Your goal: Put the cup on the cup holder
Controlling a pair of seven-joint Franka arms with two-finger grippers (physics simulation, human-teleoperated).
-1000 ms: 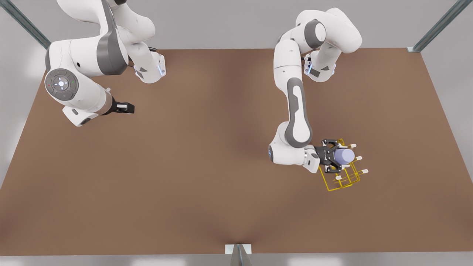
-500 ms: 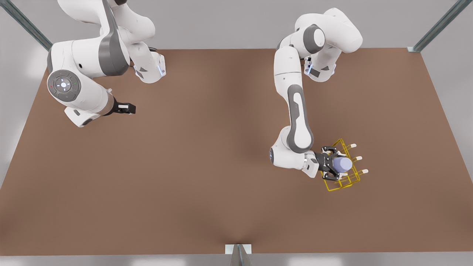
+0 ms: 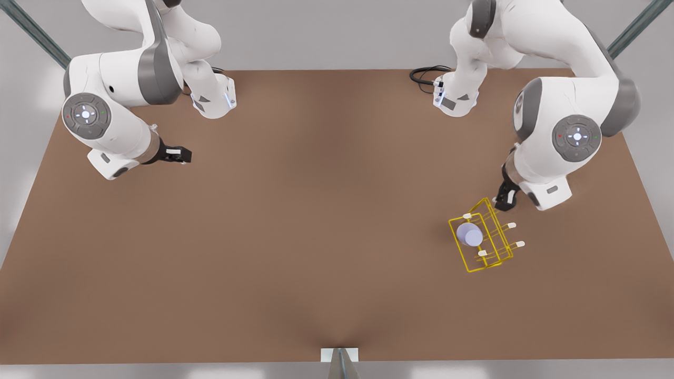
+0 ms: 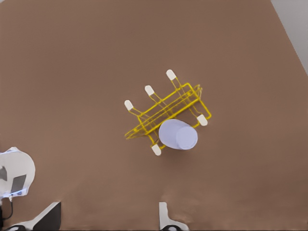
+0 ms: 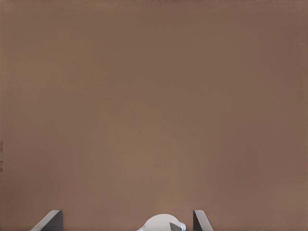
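Observation:
The lavender-blue cup [image 3: 469,235] [image 4: 178,135] sits on the yellow wire cup holder [image 3: 457,243] [image 4: 163,107], over the middle prong of one row, with white-capped prongs on either side. Nothing grips it. My left gripper [image 3: 504,200] [image 4: 108,219] hangs open, raised above the table just behind the holder's far corner. My right gripper [image 3: 176,154] [image 5: 126,220] waits open over bare table at the front view's left, far from both.
The brown table [image 3: 316,237] spreads wide around the holder. Both arm bases [image 3: 213,97] stand along the far edge, with a black cable [image 3: 424,75] by the one on the front view's right. Metal posts stand at the corners.
My left gripper has opened, let go of the cup and pulled back up and away behind the holder. The cup stays on the holder. The right arm has barely moved.

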